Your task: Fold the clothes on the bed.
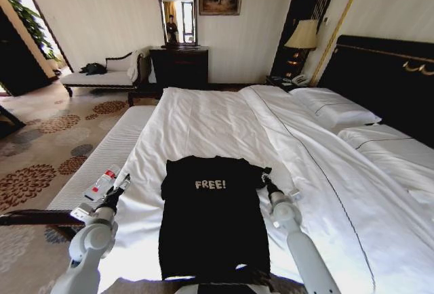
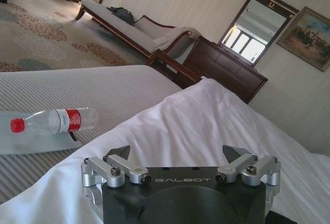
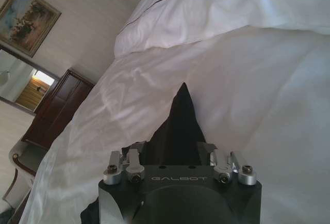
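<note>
Right gripper (image 3: 176,154) at the black T-shirt's (image 1: 212,216) sleeve, jaws set wide either side of the cloth, not closed on it.
Left gripper (image 2: 177,158) spread apart, holding nothing, over the white duvet (image 1: 224,121) beside the shirt's other edge. Shirt lies flat on the bed (image 1: 380,192), "FREE!" up; its hem is cut off. 1 bottle (image 2: 50,121) lies on the ribbed bench (image 2: 77,87) beside the bed.

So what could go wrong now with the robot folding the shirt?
The right end effector has black shirt cloth between its fingers, right at the sleeve. It might pinch the white duvet underneath too and drag it along. The left end effector is open over the duvet, off the shirt, so a pull from one side alone could bunch the shirt up. The water bottle lies on the bench beside that arm and could get knocked off.
</note>
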`<state>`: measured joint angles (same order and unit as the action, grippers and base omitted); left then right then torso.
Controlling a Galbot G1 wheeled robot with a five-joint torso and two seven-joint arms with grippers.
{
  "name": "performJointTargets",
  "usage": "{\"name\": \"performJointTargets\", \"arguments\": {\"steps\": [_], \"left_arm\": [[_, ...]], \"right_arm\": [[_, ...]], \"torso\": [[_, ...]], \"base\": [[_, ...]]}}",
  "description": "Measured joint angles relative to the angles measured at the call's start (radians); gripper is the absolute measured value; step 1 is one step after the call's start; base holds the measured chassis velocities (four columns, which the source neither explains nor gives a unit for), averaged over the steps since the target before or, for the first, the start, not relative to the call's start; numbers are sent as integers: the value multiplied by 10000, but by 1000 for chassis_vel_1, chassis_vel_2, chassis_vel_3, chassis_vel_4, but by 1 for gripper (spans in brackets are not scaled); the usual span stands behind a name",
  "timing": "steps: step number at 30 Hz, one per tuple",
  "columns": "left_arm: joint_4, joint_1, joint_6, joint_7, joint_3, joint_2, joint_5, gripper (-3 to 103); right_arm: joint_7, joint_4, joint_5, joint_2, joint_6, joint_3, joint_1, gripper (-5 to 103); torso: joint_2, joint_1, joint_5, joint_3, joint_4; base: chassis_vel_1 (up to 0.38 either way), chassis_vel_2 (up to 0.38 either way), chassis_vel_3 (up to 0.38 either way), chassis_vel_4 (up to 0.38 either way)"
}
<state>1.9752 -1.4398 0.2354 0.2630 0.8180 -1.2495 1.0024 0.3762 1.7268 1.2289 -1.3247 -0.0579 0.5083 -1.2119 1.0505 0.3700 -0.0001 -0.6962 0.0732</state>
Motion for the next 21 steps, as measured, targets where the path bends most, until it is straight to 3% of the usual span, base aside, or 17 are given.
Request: {"name": "performJointTargets", "arguments": {"steps": [3,7,8,13,21], "left_arm": [[-17,-39,-23,1,98,69,34,100],[-35,-45,-47,2,112,70,45,100],[-35,-45,-47,2,112,70,45,100],[-35,-18,-50,12,-7,-22,9,100],[37,-46,-50,29,-94,-110,-63,100]], "right_arm": [[157,380,-275,-192,213,211,-442,68],[416,727,-686,-374,579,423,-879,79],[416,727,-686,-374,579,423,-879,79],[841,1419,-303,-702,742,357,-1516,100],[1024,1528,736,-1092,716,124,-1270,100]], "torso": [[0,-2,1,1,0],[0,-1,1,1,0],[0,-1,1,1,0],[0,-1,1,1,2],[0,0,0,0,0]], "base": [[0,0,0,0],[0,0,0,0],[0,0,0,0],[0,0,0,0],[0,0,0,0]]}}
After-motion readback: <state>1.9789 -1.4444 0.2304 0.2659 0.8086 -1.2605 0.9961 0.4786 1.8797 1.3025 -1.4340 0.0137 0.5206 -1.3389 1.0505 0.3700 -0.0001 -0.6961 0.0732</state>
